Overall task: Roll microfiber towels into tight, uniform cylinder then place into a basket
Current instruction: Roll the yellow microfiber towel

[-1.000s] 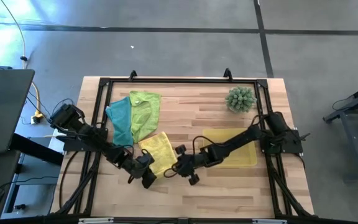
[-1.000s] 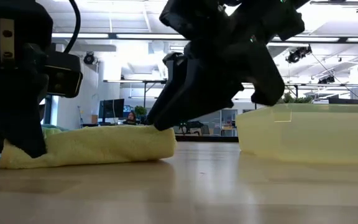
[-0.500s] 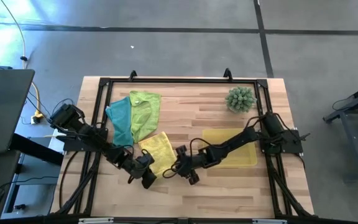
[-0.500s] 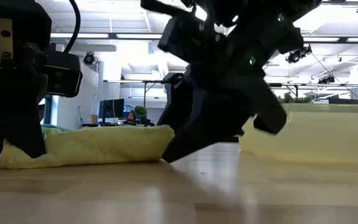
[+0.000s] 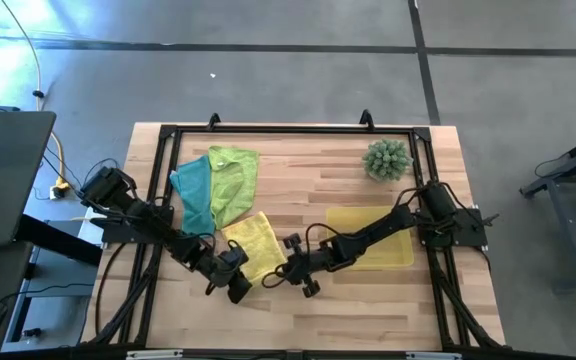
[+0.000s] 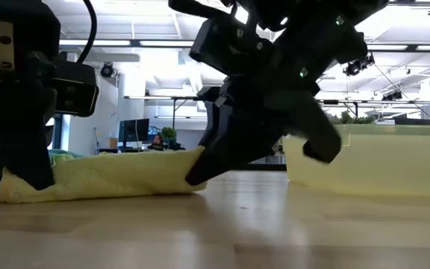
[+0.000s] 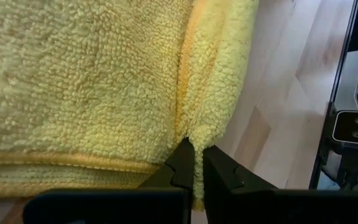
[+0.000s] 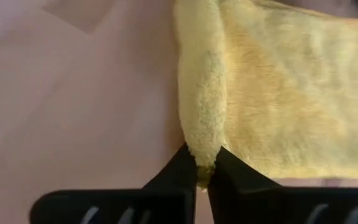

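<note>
- Two grippers on the yellow towel [image 5: 252, 246]: left gripper [image 5: 236, 287] clamps the near-left corner, right gripper [image 5: 280, 275] clamps the near-right edge.
- Wrist views confirm it: left gripper [image 7: 194, 163] has its jaws pinched on a fold of the hem, right gripper [image 8: 201, 167] pinches a bunched edge.
- Change over the last second: in the low view the right gripper [image 6: 200, 166] has dropped from above the towel end to the table surface and taken hold of the edge. Left arm has not moved.
- Yellow towel [image 6: 103, 175] lies as a low, loosely folded pad on the table [image 5: 368, 300], not yet a cylinder.
- Judgement: both near corners now secured, so the roll can start; next move is probably turning the edge over away from the front of the table.
- Risk: uneven pinch could skew the roll.
- Teal towel [image 5: 194, 192] and green towel [image 5: 234, 180] lie crumpled together at back left, untouched.
- Basket [image 5: 400, 256] sits right of the yellow towel, under the right arm, no towel in it.
</note>
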Controlling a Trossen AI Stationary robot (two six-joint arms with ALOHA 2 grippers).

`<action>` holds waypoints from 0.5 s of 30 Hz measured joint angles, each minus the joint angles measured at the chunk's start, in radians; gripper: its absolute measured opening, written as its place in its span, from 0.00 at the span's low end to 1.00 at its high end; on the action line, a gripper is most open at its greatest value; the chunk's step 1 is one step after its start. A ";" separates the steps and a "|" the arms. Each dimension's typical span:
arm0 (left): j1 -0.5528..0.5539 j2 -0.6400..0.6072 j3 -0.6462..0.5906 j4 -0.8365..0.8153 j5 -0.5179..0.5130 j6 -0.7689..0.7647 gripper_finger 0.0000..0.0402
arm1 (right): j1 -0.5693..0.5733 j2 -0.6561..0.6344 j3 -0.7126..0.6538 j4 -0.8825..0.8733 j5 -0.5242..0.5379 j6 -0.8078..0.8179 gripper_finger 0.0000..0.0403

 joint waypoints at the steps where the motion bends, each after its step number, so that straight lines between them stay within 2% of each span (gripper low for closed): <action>1: 0.000 -0.003 0.000 0.000 0.006 0.003 0.01 | -0.005 0.000 0.000 0.000 -0.029 0.027 0.02; 15: -0.013 -0.003 -0.003 0.061 0.042 0.040 0.16 | -0.172 0.000 0.000 0.018 -0.502 0.641 0.00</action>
